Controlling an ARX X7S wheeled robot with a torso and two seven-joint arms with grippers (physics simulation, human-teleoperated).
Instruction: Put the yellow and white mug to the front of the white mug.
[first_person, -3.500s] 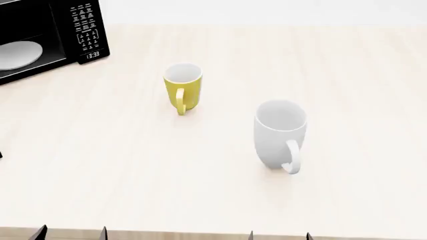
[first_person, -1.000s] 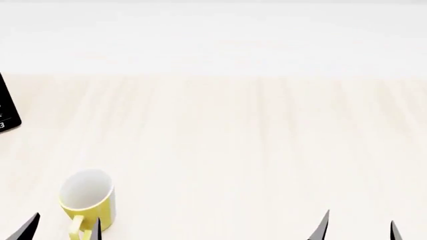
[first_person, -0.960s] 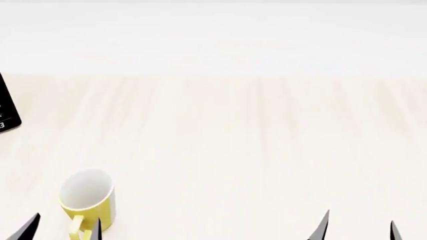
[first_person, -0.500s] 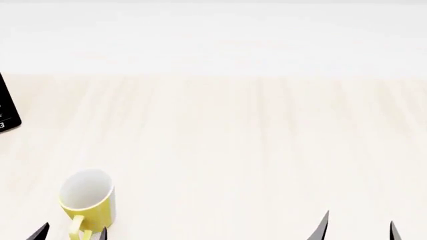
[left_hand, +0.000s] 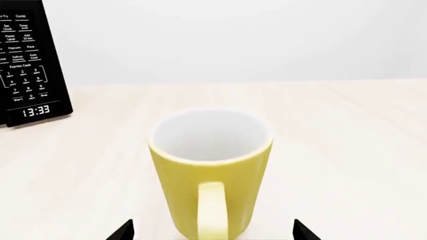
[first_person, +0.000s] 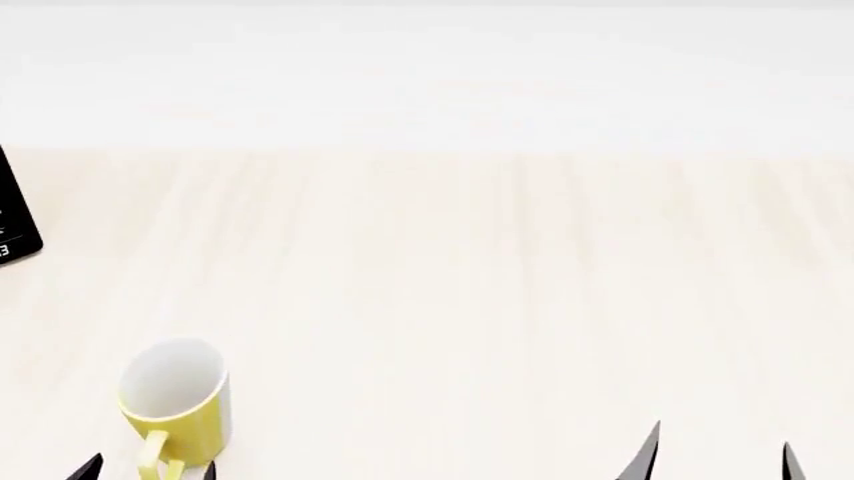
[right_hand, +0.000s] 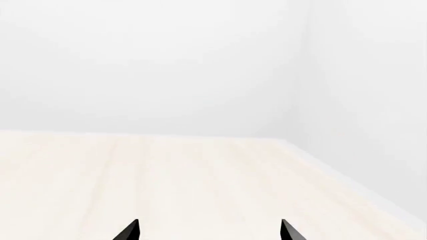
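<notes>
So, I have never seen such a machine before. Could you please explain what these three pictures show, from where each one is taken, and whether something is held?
This is a simulated robot with two arms, each ending in an end effector with two dark fingers. One picture comes from a camera on its head, looking down over a pale wooden table. The other two come from cameras near each end effector.

On the table stands the yellow and white mug, upright, its handle turned toward the robot. At the left is a black microwave showing 13:33. The white mug is in none of the current pictures.

The left end effector is open, its fingertips on either side of the mug, not touching it. The right end effector is open too, over bare table. Nothing is held.
</notes>
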